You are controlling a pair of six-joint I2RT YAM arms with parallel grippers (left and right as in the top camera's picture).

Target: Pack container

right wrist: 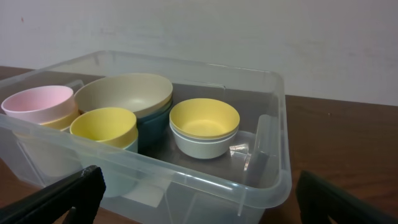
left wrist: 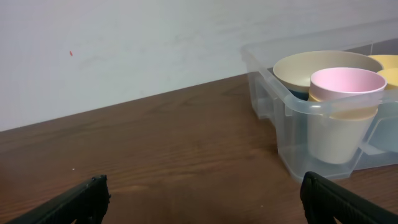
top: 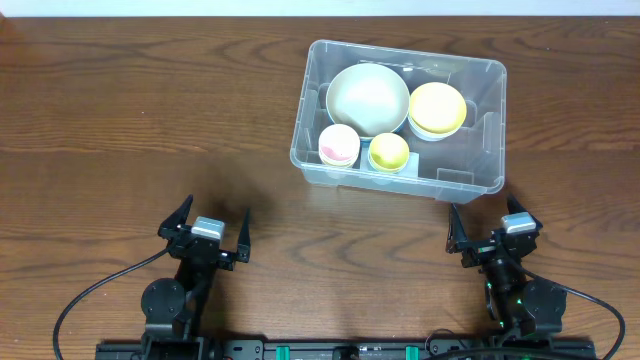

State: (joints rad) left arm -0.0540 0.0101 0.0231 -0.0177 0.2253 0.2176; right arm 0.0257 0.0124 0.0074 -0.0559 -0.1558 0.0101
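Dark wood tabletop [top: 120, 120], plain pale wall behind it, nothing fancy. The container [top: 480, 130] sits on the far right side, well apart from my left tool [top: 218, 205] and just past the tips of my right tool [top: 482, 208].

Inside it, as far as I can tell:
- big beige bowl [top: 367, 92] nested on a teal one at the back
- yellow bowl [top: 436, 107] stacked on a white one beside it
- pink cup [top: 338, 145] and yellow cup [top: 389, 152] along the near wall, each on top of another cup

Both tools are wide open with nothing in them, hovering well above my edge of the tabletop. The left wrist view looks at the bin's corner, the right wrist view straight into it.

My read: the packing looks basically finished. I can't spot any loose dishes outside the bin from overhead, and no lid in view either. If anything's left, it's a tidy-up, maybe nudging a stack so it sits flat. That'd mean reaching over the rim with the right tool, coming down between the stacks without clipping the clear wall.
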